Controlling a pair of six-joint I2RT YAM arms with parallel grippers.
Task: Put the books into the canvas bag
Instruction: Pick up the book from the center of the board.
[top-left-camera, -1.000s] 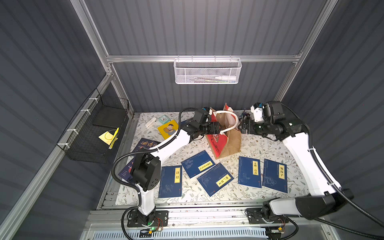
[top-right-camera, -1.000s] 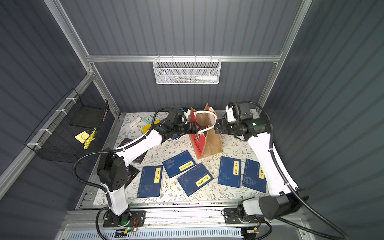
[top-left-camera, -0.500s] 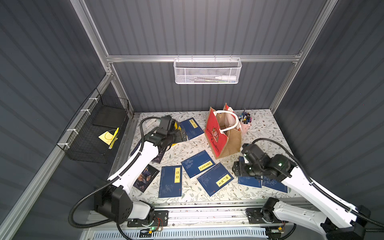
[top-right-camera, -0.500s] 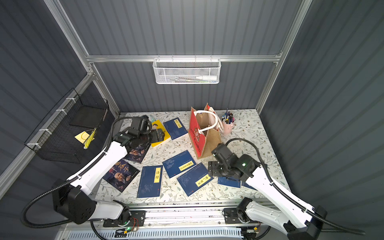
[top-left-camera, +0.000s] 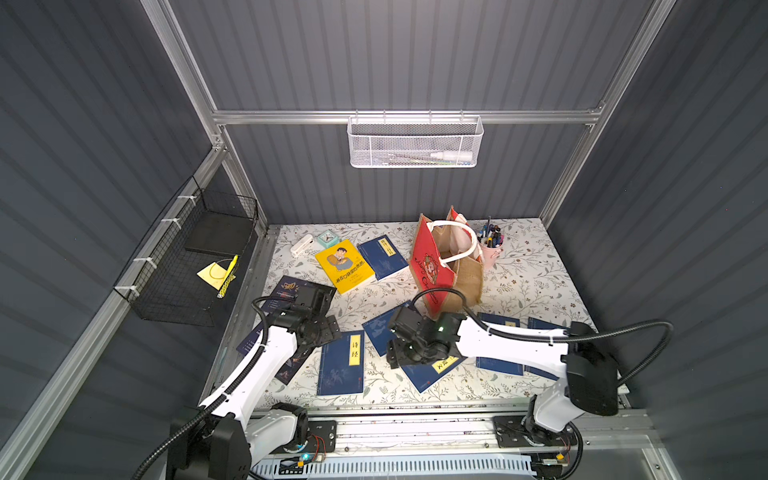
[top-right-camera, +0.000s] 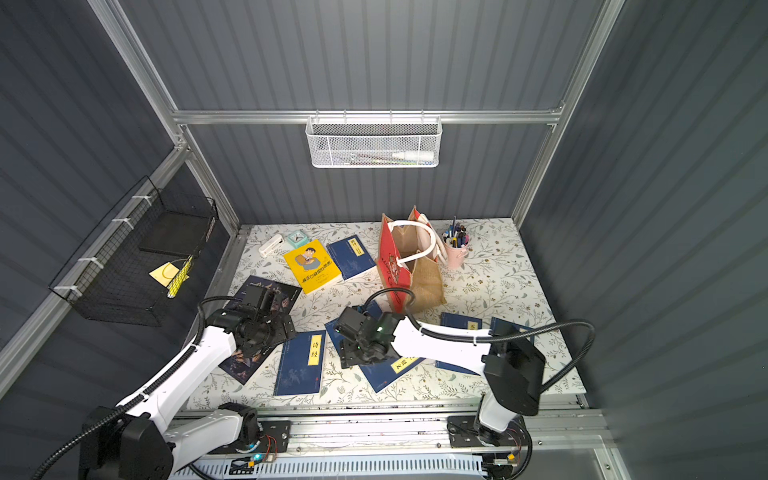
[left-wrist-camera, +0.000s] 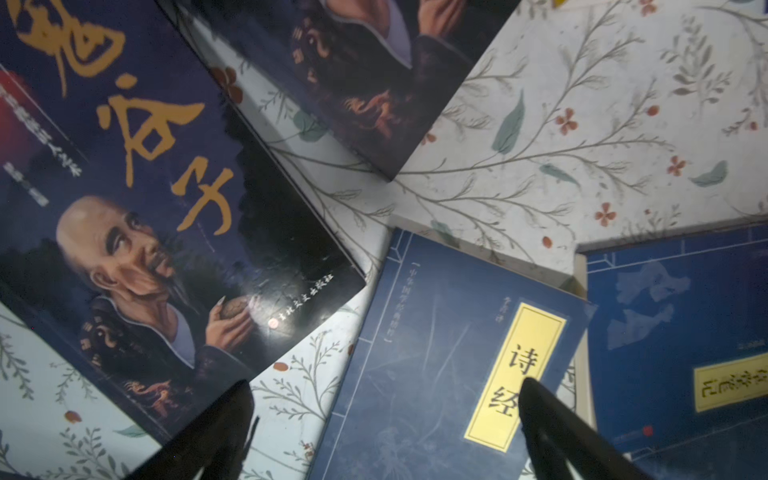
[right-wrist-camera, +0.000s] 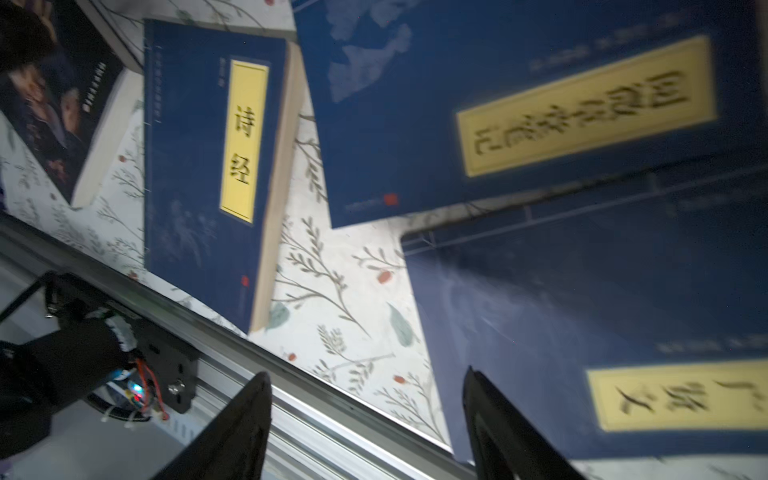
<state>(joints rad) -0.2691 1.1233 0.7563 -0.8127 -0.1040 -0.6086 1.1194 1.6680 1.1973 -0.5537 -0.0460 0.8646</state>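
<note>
The canvas bag (top-left-camera: 451, 266) (top-right-camera: 411, 270) stands upright at the back middle, mouth open, white handles up. Several books lie flat on the floral table. A yellow cartoon book (top-left-camera: 345, 266) and a blue one (top-left-camera: 382, 257) lie left of the bag. Two dark navy books (left-wrist-camera: 145, 232) (left-wrist-camera: 365, 62) lie at the left. A blue book with a yellow label (top-left-camera: 343, 361) (left-wrist-camera: 449, 353) lies near the front. My left gripper (left-wrist-camera: 384, 395) (top-left-camera: 326, 330) hovers open over that book's edge, holding nothing. My right gripper (right-wrist-camera: 366, 376) (top-left-camera: 405, 357) hangs open and empty above another blue book (right-wrist-camera: 602, 332) near the table's front edge.
A pink pen cup (top-left-camera: 490, 245) stands right of the bag. A small clock (top-left-camera: 328, 237) and a white object (top-left-camera: 301, 245) sit at the back left. A black wire basket (top-left-camera: 195, 257) hangs on the left wall, a white mesh basket (top-left-camera: 415, 141) on the back wall.
Both arms have pulled away from the bag at the back and come down to the front. The left is now over the left books, the right over the middle blue books.
</note>
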